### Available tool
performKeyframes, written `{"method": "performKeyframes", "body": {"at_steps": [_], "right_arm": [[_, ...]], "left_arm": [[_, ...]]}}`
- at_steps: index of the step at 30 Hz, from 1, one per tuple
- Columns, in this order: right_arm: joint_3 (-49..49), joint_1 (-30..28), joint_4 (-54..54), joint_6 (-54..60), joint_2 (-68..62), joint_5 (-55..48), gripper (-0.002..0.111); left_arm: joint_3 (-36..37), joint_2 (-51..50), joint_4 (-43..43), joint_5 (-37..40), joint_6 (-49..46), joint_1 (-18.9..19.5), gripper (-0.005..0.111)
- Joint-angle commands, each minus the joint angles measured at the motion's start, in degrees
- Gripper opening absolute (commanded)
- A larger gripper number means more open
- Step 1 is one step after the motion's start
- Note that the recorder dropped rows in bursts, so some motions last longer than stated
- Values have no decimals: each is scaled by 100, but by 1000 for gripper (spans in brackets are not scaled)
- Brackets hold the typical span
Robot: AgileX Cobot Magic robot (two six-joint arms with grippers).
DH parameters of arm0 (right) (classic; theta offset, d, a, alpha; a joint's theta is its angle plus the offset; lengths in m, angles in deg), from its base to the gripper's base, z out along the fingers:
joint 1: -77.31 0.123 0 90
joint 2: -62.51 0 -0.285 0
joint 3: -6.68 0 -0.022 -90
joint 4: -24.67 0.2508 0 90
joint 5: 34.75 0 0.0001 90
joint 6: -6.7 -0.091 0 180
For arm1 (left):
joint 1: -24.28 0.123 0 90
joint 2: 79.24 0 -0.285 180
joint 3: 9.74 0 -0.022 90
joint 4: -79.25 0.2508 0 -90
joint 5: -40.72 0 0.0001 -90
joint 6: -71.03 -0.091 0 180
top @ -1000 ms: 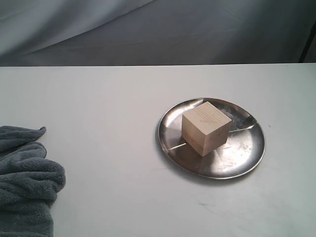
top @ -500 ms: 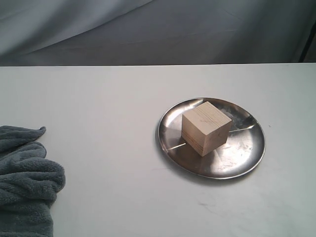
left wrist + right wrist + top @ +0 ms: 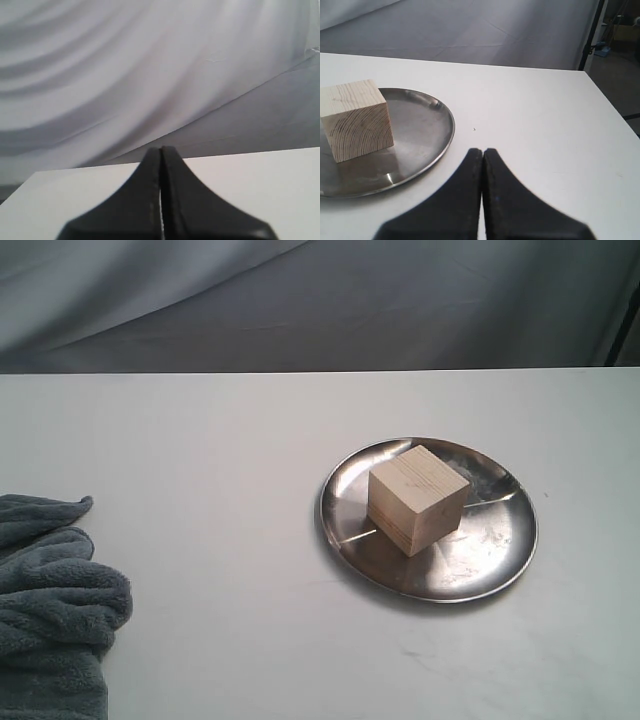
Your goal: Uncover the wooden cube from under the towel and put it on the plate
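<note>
The pale wooden cube (image 3: 417, 498) rests on the shiny steel plate (image 3: 500, 540) right of the table's middle, fully uncovered. The right wrist view shows the same cube (image 3: 355, 119) on the plate (image 3: 427, 130). The blue-grey towel (image 3: 50, 610) lies bunched at the table's front left edge, far from the plate. Neither arm appears in the exterior view. My right gripper (image 3: 483, 150) is shut and empty, a short way from the plate's rim. In its own view, my left gripper (image 3: 161, 149) is shut and empty above bare table.
A white table (image 3: 220, 460) carries everything. Grey draped fabric (image 3: 320, 300) hangs behind it. The table's right edge (image 3: 605, 100) and a dark stand beyond it (image 3: 592, 35) show in the right wrist view.
</note>
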Motion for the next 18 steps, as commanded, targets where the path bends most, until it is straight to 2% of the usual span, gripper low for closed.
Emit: {"method": "performKeyframes", "body": {"at_steps": [1,4,10,12,14,18], "right_arm": [[-16,0,0,24,35,22,0],[-16,0,0,24,35,22,0],[-16,0,0,24,35,22,0],[-16,0,0,24,35,22,0],[-16,0,0,24,35,22,0],[-16,0,0,24,35,22,0]], "left_arm": [[304,20,72,-137,592,13,0],[597,20,72,-224,738,13,0],[1408,20,72,-1186,726,13,0],[1473,20,72,-1183,726,13,0],[1473,20,-14,-532,739,13,0],[1473,20,31,-673,728,13,0]]}}
